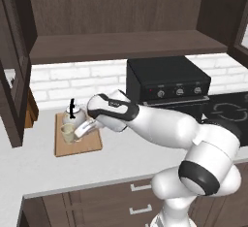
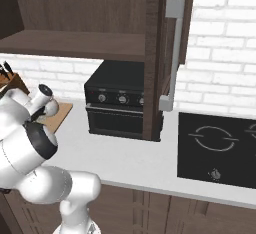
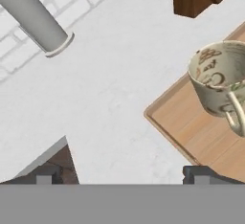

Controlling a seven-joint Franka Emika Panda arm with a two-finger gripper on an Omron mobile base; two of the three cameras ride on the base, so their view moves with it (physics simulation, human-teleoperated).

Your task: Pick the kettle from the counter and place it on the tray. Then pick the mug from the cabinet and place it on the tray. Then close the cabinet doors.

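Note:
The kettle (image 1: 73,116) stands at the back of the wooden tray (image 1: 85,145) on the counter (image 1: 29,165). In front of it on the tray stands the beige mug (image 1: 67,132), upright. My gripper (image 1: 78,130) is just right of the mug, low over the tray. In the hand view the gripper (image 3: 122,175) is open with nothing between its fingertips (image 3: 200,173); the mug (image 3: 221,82) stands apart at the right on the tray (image 3: 191,134). The cabinet (image 1: 121,44) is open, its doors (image 1: 12,75) swung out; one door's silver handle (image 2: 172,53) shows in the right base view.
A black oven (image 1: 167,83) stands on the counter right of the tray, with a cooktop (image 2: 220,148) beyond it. A wooden knife block (image 2: 12,82) stands at the wall left of the tray. A grey cylinder (image 3: 33,17) shows at the upper left of the hand view.

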